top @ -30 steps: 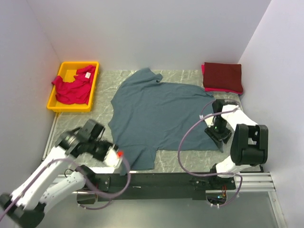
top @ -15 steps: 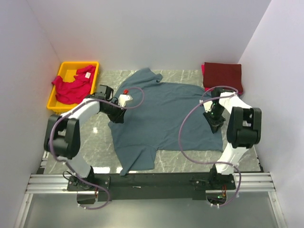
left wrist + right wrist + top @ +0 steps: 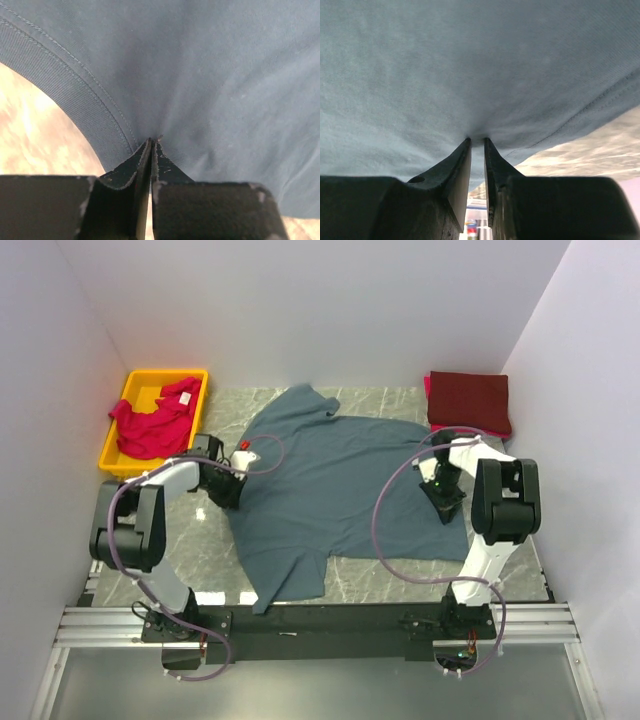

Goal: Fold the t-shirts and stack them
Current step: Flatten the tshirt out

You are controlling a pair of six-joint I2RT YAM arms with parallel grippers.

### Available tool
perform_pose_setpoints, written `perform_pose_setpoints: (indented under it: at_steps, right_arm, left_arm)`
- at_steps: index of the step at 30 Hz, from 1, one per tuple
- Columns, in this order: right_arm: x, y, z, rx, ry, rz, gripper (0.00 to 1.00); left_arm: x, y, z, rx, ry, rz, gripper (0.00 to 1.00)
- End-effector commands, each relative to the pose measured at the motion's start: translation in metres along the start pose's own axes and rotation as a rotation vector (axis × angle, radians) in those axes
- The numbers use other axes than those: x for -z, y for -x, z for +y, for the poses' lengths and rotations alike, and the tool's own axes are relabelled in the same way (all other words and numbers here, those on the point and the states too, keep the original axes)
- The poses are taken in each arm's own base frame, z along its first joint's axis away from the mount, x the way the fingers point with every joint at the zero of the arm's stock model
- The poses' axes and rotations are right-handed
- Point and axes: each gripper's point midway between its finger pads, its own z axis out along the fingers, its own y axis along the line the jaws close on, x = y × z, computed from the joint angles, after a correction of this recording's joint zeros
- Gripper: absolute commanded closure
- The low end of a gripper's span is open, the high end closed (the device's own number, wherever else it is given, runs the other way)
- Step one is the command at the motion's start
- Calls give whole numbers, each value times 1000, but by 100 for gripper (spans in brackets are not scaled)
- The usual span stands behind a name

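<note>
A slate blue-grey t-shirt (image 3: 340, 480) lies spread over the middle of the marble table. My left gripper (image 3: 230, 495) is at its collar, and in the left wrist view it (image 3: 151, 141) is shut on a fold of that cloth (image 3: 210, 75) beside the stitched collar. My right gripper (image 3: 446, 505) is at the shirt's right edge. In the right wrist view its tips are still a little apart over the blue-grey cloth (image 3: 470, 65). A pinkish-red t-shirt (image 3: 152, 425) lies crumpled in the bin. A folded maroon t-shirt (image 3: 468, 398) sits at the back right.
The yellow bin (image 3: 140, 466) stands at the back left, close to the left arm. Under the maroon shirt a pinkish-red layer (image 3: 475, 429) shows at its front edge. Bare marble (image 3: 400, 575) runs along the near side. White walls close in on three sides.
My left arm swung from the near left corner up to the shirt's collar and its jaws closed on the cloth. My right gripper moved back along the right edge and nearly closed.
</note>
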Motion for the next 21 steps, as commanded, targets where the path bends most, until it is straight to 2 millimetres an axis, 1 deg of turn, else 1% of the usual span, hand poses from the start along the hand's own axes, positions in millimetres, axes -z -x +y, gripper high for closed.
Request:
perform_pose_setpoints:
  at_steps: [1,2,3,4,6,8,9,10,11,12,13,14,15,16,17,18,19,20,21]
  right_arm:
    - [-2,1,25,74,-2,-14,76]
    - [0,-4,32,91,3,-9,76]
    - [1,-5,39,122,7,-8,76]
    - [3,-12,43,148,6,0,76]
    - [5,-15,45,167,3,-2,76]
    - [13,-17,40,164,-2,-5,76]
    - [16,-16,37,160,-7,-10,76]
    - [23,-12,30,142,-18,-31,76]
    - [28,-7,23,125,-33,-54,76]
    - [33,-2,17,112,-42,-73,76]
    - [41,11,12,91,-42,-108,76]
    - [45,17,7,70,-38,-124,76]
    - [48,23,5,56,-37,-138,77]
    - [54,36,0,35,-47,-163,78]
    - [57,45,2,24,-25,-193,78]
    - [59,53,2,13,-19,-213,79]
    - [62,66,-2,-16,-21,-243,80]
    - [63,74,0,-26,-4,-263,81]
    - [64,81,-2,-54,1,-277,85]
  left_arm:
    - [12,-78,-19,57,-9,247,91]
    - [19,-79,-21,43,-3,239,91]
    - [22,-86,-27,38,-11,256,91]
    - [29,-92,-34,31,-30,279,91]
    - [39,-92,-40,19,-42,277,90]
    - [47,-85,-50,14,-91,260,83]
    - [52,-70,-46,1,-87,225,81]
    - [55,-56,-48,1,-107,179,75]
    - [61,-28,-38,-4,-82,114,73]
    - [64,-11,-34,-1,-77,73,72]
    - [67,7,-30,18,-70,30,71]
    - [73,42,-17,15,-58,-47,70]
    - [74,66,-5,12,-27,-112,70]
    - [75,85,3,26,-14,-152,71]
    - [74,113,20,73,9,-195,71]
    - [73,131,32,97,33,-234,71]
    - [72,151,43,144,47,-277,70]
    - [66,177,61,163,56,-309,71]
    - [61,190,71,193,65,-327,71]
